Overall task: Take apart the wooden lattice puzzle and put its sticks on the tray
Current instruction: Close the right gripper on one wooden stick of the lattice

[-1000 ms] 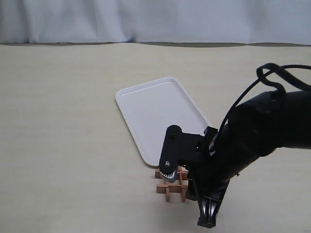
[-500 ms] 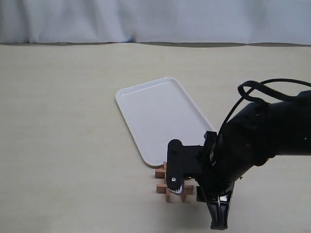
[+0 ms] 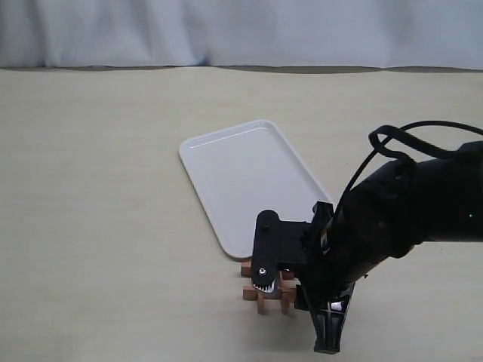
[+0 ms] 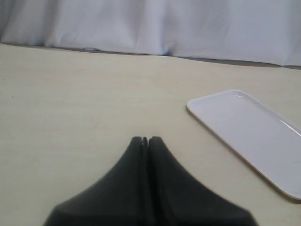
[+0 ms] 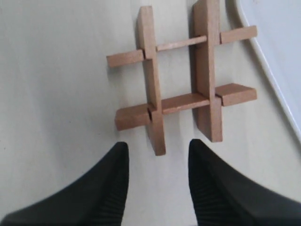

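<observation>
Exterior view gives me a pale beige tabletop (image 3: 98, 226) running back to a white curtain (image 3: 226, 30) along the far edge. On it lies the tray (image 3: 241, 173), set at an angle, its white floor bare wherever my arm isn't covering it. Just off its near end sits the wooden lattice puzzle (image 5: 181, 77), flat on the table, all four sticks (image 5: 150, 70) locked together. One stick end may be touching the tray rim, hard to call. My right gripper (image 5: 158, 162) hangs low over the puzzle, jaws parted, a stick's tip between them, nothing grasped. My left gripper (image 4: 145, 141) is pressed closed, empty, over tabletop.
</observation>
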You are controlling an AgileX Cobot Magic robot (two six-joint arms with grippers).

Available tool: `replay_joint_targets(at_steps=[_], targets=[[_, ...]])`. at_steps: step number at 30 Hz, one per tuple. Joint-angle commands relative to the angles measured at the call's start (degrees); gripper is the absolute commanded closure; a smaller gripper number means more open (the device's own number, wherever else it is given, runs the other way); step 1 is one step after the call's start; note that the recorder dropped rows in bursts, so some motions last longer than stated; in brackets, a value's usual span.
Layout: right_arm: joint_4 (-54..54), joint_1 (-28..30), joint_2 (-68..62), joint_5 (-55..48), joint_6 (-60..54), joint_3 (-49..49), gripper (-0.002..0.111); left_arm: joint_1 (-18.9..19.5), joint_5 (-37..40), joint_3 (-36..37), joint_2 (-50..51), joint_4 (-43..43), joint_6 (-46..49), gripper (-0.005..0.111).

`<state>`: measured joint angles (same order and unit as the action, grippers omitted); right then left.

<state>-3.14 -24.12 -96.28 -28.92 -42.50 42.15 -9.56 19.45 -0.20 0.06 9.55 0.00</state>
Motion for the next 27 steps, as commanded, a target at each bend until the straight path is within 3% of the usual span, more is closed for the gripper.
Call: replay_joint_targets(at_steps=[1,18,23,27], targets=[[-0.95,0.02,-0.01,-0.01,-0.38,-0.26,0.069,-0.49,-0.59,0.2,-0.06,0.08,0.0,0.107],[-1.13,0.02,-1.88,0.59,-3.06,-0.26,0.069,-0.49,-0.59,0.2,-0.06,0.08,0.0,0.107],[-1.13,0.02,-1.88,3.84,-3.33,-0.16,0.088,-0.49,-0.59,0.2,-0.06,0.08,0.0,0.107],[-1.13,0.02,-1.88,3.97,-3.33,-0.16,0.091,-0.49,-0.59,0.2,-0.06,0.08,0.0,0.107]])
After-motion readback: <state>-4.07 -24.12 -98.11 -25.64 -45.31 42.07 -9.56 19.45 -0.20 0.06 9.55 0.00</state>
